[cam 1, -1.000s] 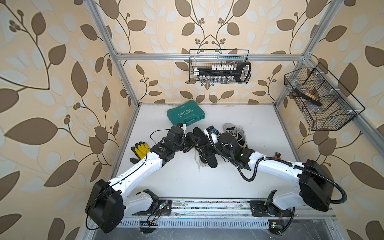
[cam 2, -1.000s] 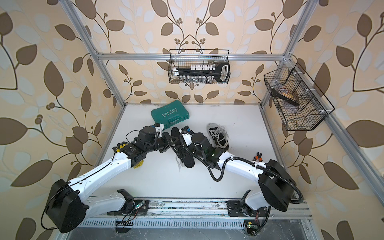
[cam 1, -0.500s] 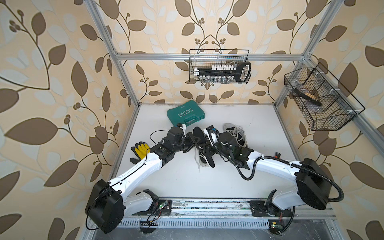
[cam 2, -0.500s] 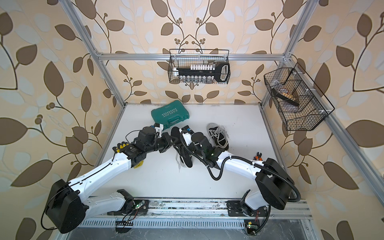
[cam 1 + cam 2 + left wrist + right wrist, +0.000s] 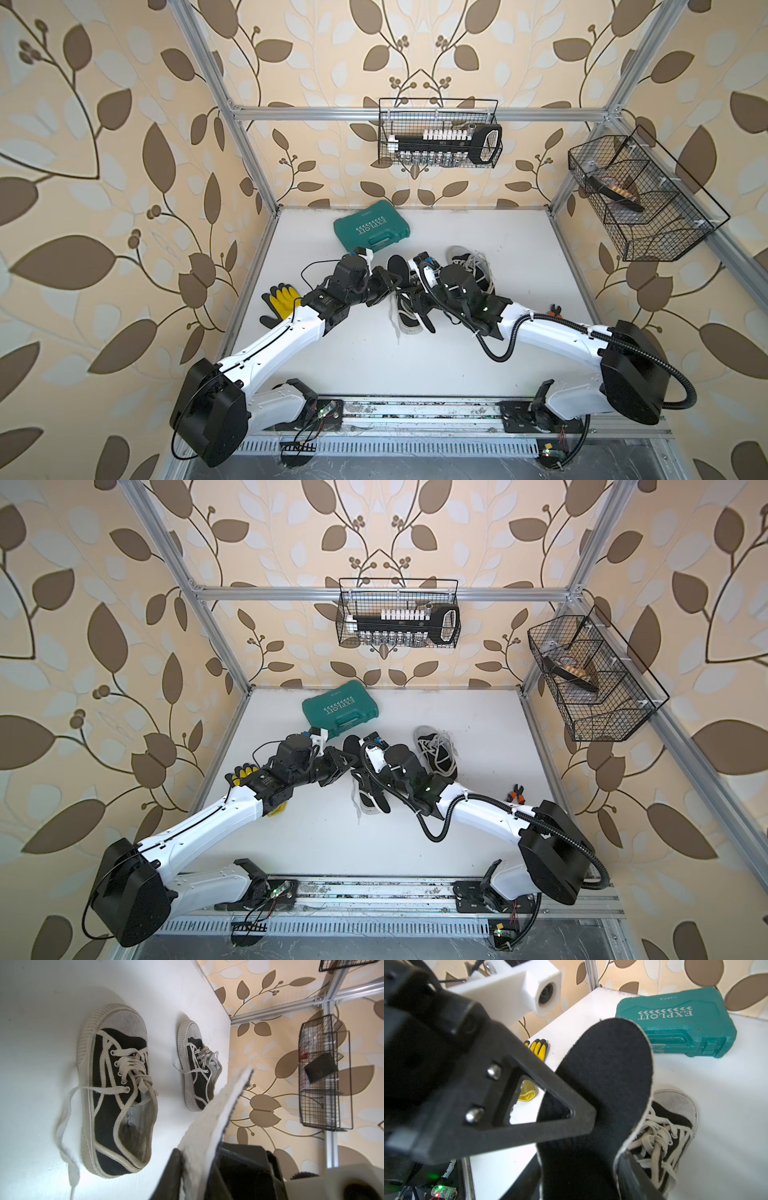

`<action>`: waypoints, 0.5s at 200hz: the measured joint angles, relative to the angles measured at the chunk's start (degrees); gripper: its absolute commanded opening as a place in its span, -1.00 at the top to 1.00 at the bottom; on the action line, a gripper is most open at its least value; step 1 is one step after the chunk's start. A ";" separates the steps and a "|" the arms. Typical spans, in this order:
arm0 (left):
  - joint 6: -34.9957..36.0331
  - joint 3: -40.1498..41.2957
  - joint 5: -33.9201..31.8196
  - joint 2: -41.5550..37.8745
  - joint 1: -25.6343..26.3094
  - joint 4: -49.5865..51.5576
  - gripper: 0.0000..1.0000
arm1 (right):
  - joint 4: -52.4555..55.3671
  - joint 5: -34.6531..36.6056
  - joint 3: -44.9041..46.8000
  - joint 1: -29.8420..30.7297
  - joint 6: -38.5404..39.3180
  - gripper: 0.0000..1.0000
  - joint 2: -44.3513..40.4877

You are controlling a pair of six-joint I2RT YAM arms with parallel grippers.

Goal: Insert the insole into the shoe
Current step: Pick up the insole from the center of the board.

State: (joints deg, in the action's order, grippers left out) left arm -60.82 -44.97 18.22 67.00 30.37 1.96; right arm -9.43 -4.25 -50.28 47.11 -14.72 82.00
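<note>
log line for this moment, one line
insole: lifted, between both sets of jaws | shoe: on its sole below | grip: unclear | inserted: no

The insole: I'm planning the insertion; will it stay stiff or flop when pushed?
Probably fairly stiff: the insole extends unsupported with only a slight curve. Thin, so likely light. Its fuzzy face may drag inside the shoe.

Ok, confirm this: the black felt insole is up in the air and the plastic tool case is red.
Wrong colour: the plastic tool case is teal, not red; the right wrist view shows it. The black felt insole is indeed up in the air.
</note>
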 measured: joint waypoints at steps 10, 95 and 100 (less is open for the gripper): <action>0.57 -0.02 0.61 0.24 0.04 0.11 0.30 | 1.84 0.07 -0.70 0.00 0.44 0.12 0.00; 6.84 -6.67 2.67 1.16 -0.22 7.72 -0.24 | 21.35 2.54 -7.89 -3.98 0.20 0.26 -1.44; 8.07 -7.87 2.67 1.53 -0.42 9.03 -0.24 | 22.49 2.67 -7.96 -4.48 0.09 0.26 -1.84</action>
State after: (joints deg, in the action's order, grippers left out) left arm -52.75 -52.84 20.88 68.53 29.95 10.98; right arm 13.06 -1.58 -58.24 42.63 -14.63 80.16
